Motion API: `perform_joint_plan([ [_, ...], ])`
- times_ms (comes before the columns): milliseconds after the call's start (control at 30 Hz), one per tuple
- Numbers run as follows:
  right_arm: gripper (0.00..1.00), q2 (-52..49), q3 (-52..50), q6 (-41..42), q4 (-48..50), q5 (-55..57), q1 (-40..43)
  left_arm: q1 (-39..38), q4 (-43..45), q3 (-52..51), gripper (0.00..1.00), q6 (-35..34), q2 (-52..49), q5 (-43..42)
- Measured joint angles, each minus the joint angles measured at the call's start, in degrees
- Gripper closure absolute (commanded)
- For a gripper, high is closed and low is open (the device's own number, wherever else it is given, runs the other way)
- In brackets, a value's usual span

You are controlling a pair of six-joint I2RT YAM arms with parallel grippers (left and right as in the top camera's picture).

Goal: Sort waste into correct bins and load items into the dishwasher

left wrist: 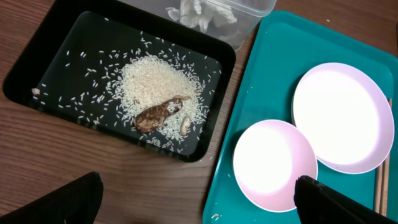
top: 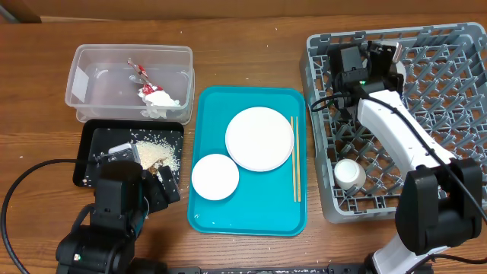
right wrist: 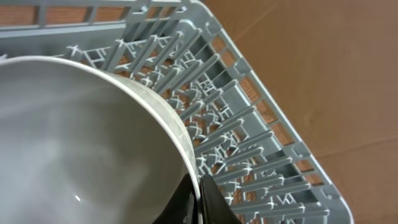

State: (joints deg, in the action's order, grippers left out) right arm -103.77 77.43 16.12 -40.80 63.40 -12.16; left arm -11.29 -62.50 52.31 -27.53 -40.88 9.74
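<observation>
Right tool (right wrist: 198,200) is clamped on the rim of a white round bowl (right wrist: 74,137), one dark finger on each side of the wall. The bowl fills the lower left of the right wrist view, and its far edge is cut off by the frame. From overhead the wrist hides it, so how it sits among the pegs is hard to tell. It seems to be tilted at the back left corner of the large square grey plastic dish rack (top: 456,91). The rack's right side runs out of frame.

Left tool (left wrist: 198,182) is spread wide with nothing between its fingers. Only their dark tips show at the bottom of the left wrist view, over the wooden table (top: 243,46) and the teal tray.

A teal rectangular serving tray (top: 251,215) lies between the rack and the two bins. It carries:
- a white round plate (top: 259,138)
- a smaller pale round bowl (top: 214,176) just beside the plate
- a pair of thin wooden chopsticks (top: 294,160) along the right edge

The clear plastic rectangular tub (top: 99,76) holds a crumpled white paper napkin (top: 160,100) and a red shiny snack wrapper (top: 141,72). In front of it, the shallow black rectangular tray (top: 99,141) is partly covered by the left arm. The tray holds a heap of loose white rice grains (left wrist: 152,84) with brown food scraps (left wrist: 155,115) on it. A small white cup (top: 349,174) stands in the rack's front left corner.
</observation>
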Motion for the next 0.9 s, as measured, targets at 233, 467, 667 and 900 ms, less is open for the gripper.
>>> perform_joint_plan([
  [233, 0.96, 0.0, 0.0, -0.1, 0.0, 1.4, 0.0, 0.0, 0.0, 0.0, 0.0, 0.0, 0.0, 0.0],
  [467, 0.96, -0.1, -0.1, -2.7, 2.8, 3.6, 0.1, 0.0, 0.0, 0.0, 0.0, 0.0, 0.0, 0.0],
  [667, 0.96, -0.2, -0.1, -5.1, 3.3, 3.4, 0.1, 0.0, 0.0, 0.0, 0.0, 0.0, 0.0, 0.0],
  [900, 0.96, -1.6, -0.1, -5.7, 2.6, 4.2, -1.8, 0.0, 0.0, 0.0, 0.0, 0.0, 0.0, 0.0],
])
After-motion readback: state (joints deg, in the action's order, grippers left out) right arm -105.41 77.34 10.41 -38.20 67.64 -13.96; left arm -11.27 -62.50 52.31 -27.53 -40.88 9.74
